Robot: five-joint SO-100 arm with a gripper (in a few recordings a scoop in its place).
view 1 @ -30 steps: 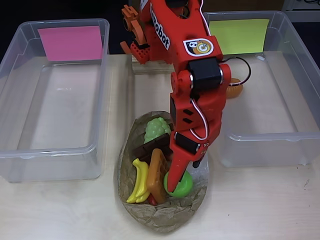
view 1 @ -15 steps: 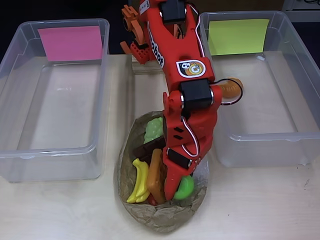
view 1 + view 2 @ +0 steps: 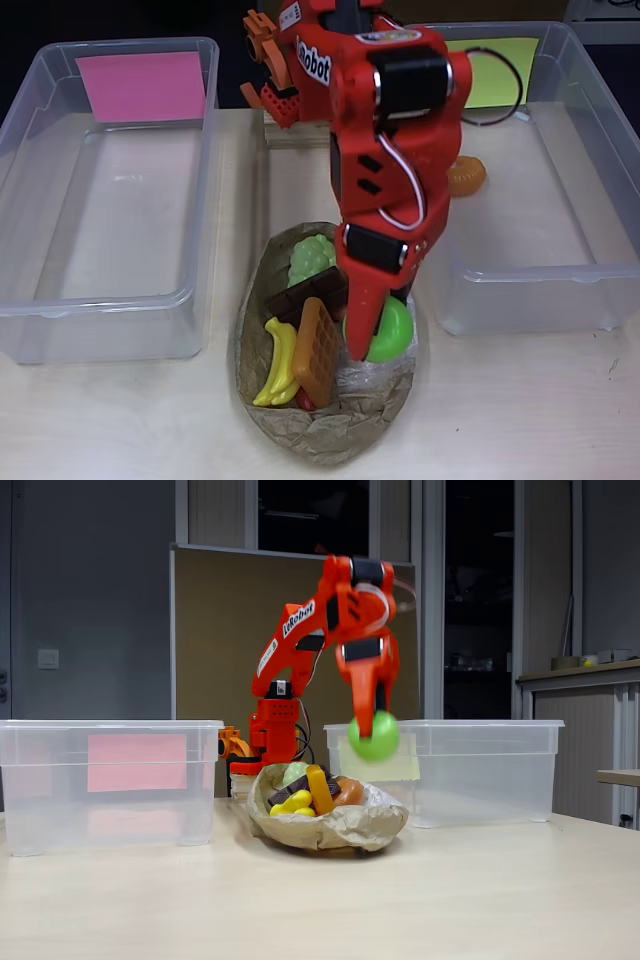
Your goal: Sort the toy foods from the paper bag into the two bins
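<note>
Bag [image 3: 330, 825] sits nearest on the surface [image 3: 400, 910], with bananas [image 3: 278, 362] and waffle [image 3: 318, 350] inside. Just above it the hand [image 3: 375, 732] grips the apple [image 3: 375, 738], lifted clear. Bins [image 3: 110, 780] stand behind.

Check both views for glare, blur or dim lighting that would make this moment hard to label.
Overhead view: evenly lit and sharp; faint reflections on the clear bins, arm hides part of the paper bag. Fixed view: dimmer, dark background, slightly soft; the green apple in the gripper still reads clearly.
</note>
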